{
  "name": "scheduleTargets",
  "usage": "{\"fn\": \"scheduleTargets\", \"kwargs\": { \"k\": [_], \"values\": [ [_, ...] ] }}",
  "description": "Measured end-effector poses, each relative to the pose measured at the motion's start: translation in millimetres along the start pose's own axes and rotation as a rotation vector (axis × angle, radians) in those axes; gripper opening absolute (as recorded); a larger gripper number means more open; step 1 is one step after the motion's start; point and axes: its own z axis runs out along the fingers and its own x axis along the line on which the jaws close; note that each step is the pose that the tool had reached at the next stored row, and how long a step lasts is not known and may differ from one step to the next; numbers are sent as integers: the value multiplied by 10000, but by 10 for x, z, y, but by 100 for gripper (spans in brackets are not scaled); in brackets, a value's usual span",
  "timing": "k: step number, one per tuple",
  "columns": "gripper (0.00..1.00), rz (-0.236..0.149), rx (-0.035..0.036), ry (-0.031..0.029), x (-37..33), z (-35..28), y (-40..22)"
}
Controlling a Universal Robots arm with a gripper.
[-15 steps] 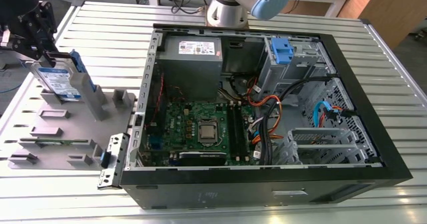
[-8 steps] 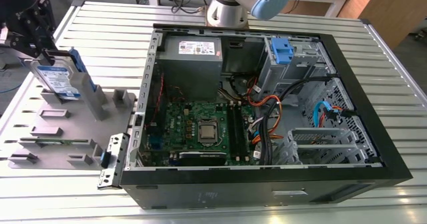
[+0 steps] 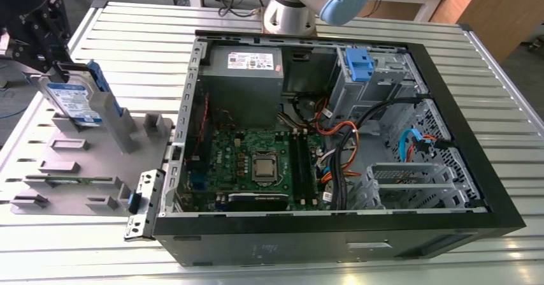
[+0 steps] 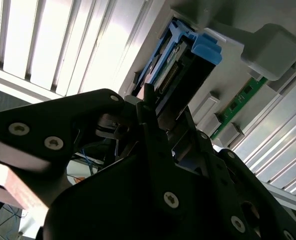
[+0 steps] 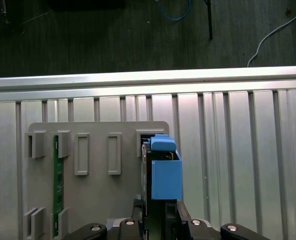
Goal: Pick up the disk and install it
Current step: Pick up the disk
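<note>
The disk (image 3: 75, 100) stands on edge in a slot of the grey holder plate (image 3: 64, 170) at the exterior view's left, its blue-and-white label and blue side rail showing. My gripper (image 3: 56, 70) is at the disk's upper end, its black fingers close against both faces, shut on it. In the first wrist view the disk's blue rail (image 5: 166, 177) sits between the fingers (image 5: 180, 215) over the holder plate (image 5: 95, 195). The second wrist view has the disk (image 4: 187, 70) right ahead of the gripper (image 4: 160, 112).
The open computer case (image 3: 476, 208) lies at the middle and right of the slatted metal table (image 3: 127, 30). Inside are a grey power-supply box (image 3: 244, 74), a motherboard (image 3: 255, 164), cables, a blue latch on a metal cage (image 3: 361, 65) and a lower metal cage (image 3: 408, 183). A green memory stick (image 5: 58, 175) stands in the holder.
</note>
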Motion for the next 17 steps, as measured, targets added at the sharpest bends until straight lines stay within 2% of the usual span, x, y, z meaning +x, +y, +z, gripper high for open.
{"fn": "scheduleTargets", "kwargs": {
  "k": [13,17],
  "values": [
    [35,0,1,-1,-3,-78,2],
    [35,0,1,0,-3,-79,2]
  ]
}}
